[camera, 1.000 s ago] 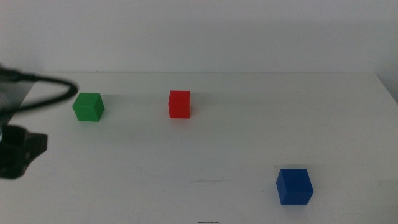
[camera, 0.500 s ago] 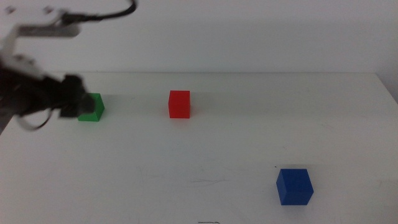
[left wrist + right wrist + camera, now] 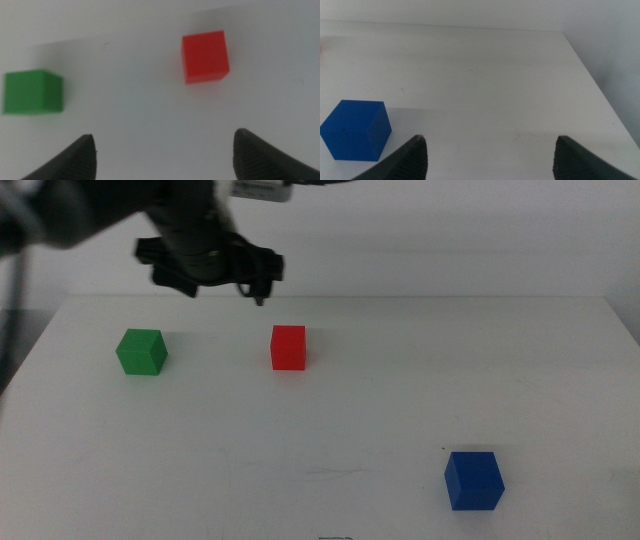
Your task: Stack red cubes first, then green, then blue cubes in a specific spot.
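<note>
The white table (image 3: 350, 410) fills most of the middle view, and the left arm (image 3: 120, 210) reaches in across the upper left, its gripper (image 3: 215, 265) raised with jaws apart and holding nothing. The blue cube (image 3: 473, 479) sits lower right, the green cube (image 3: 141, 351) left, the red cube (image 3: 288, 347) center, all 3 well apart. The right gripper (image 3: 487, 150) is out of the middle view, jaws apart and empty near the blue cube.

Three cubes (image 3: 288, 347) apart on table (image 3: 400, 390)
</note>
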### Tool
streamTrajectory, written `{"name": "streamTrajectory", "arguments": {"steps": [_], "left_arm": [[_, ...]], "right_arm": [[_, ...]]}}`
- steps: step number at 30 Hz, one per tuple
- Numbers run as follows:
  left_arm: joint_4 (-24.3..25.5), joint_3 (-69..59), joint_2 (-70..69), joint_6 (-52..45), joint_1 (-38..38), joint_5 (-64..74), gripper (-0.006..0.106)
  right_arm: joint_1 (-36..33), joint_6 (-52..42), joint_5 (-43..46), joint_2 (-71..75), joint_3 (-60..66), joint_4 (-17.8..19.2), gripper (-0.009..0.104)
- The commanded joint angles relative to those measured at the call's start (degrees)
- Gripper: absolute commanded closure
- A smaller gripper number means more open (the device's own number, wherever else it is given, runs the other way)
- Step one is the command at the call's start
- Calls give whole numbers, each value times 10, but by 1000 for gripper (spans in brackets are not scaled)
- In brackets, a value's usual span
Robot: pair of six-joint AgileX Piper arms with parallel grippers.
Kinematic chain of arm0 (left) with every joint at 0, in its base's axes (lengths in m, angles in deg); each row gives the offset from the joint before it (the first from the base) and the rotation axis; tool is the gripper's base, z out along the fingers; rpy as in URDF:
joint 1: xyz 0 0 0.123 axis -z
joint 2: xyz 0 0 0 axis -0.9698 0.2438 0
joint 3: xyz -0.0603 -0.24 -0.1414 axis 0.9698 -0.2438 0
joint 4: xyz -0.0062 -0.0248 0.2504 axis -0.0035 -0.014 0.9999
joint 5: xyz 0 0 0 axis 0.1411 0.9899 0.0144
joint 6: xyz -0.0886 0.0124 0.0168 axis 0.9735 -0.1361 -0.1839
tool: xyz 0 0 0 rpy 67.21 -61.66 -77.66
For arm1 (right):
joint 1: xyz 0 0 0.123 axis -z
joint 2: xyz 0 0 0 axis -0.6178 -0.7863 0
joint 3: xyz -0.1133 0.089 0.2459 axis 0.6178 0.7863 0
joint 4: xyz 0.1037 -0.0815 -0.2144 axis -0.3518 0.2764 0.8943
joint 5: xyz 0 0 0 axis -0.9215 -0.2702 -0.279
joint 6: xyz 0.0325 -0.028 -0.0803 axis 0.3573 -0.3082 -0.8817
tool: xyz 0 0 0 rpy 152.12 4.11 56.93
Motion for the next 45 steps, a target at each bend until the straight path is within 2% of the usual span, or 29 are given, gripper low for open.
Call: {"name": "streamTrajectory", "arguments": {"steps": [1,9,15,25,45], "left_arm": [[1,71,22,11,4,9,7],[-26,258,168,11,4,79,7],[-49,329,236,11,4,88,7],[-61,345,285,14,3,56,7],[-53,345,331,47,3,10,7]], "right_arm": [[3,-3,42,13,-10,7,31],[3,-3,42,13,-10,7,31],[3,-3,42,13,-10,7,31],[3,-3,42,13,-10,7,31],[3,-3,42,13,-10,8,31]]}}
